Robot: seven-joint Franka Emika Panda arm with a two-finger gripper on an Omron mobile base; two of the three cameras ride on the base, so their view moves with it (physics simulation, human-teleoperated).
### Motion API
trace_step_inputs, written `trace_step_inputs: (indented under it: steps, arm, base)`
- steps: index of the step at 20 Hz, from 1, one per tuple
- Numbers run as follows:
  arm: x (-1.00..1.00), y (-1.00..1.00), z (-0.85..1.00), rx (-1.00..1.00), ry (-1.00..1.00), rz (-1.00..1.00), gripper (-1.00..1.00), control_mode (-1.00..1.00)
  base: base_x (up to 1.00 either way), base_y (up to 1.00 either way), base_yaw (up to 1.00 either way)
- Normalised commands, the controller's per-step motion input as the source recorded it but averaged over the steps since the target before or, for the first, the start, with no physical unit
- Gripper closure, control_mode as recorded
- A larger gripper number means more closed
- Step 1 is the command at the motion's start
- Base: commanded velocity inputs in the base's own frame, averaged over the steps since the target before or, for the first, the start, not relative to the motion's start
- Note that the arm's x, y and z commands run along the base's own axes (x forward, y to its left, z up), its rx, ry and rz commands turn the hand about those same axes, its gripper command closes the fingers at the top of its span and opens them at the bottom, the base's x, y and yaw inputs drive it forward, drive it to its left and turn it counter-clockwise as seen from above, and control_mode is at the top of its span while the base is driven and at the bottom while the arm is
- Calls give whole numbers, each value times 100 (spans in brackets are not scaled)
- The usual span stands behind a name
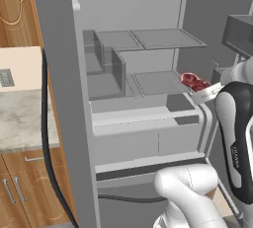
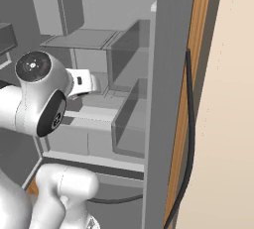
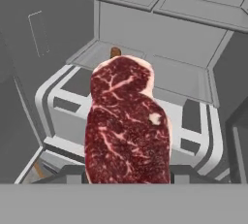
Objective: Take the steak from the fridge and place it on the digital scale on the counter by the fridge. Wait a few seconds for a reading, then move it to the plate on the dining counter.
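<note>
Right now the steak (image 3: 128,123) sits pinched between the jaws of the gripper (image 1: 200,90), its long axis running straight out ahead of the hand, in front of the open fridge (image 1: 148,103) shelves (so the scale's counter (image 1: 22,118) lies well off to the left).

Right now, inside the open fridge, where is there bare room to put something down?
In the fridge, both upper shelves look bare. The lower shelf has a small brown item on its left part; its right end is crowded by the steak and the gripper. The boxy bins border the shelves on the left.
</note>
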Motion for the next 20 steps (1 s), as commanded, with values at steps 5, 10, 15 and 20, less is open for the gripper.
trace_step_inputs:
  steps: [5, 10, 15, 20]
  arm:
    - [-13, 0, -2, 0, 0, 0, 100, 100]
    - [0, 0, 0, 0, 0, 0, 100, 100]
    - [0, 0, 0, 0, 0, 0, 100, 100]
    - [0, 0, 0, 0, 0, 0, 100, 100]
  base:
    - [-57, -6, 0]
    - [-100, -11, 0]
    - [-99, 30, 3]
    - [-89, 97, 0]
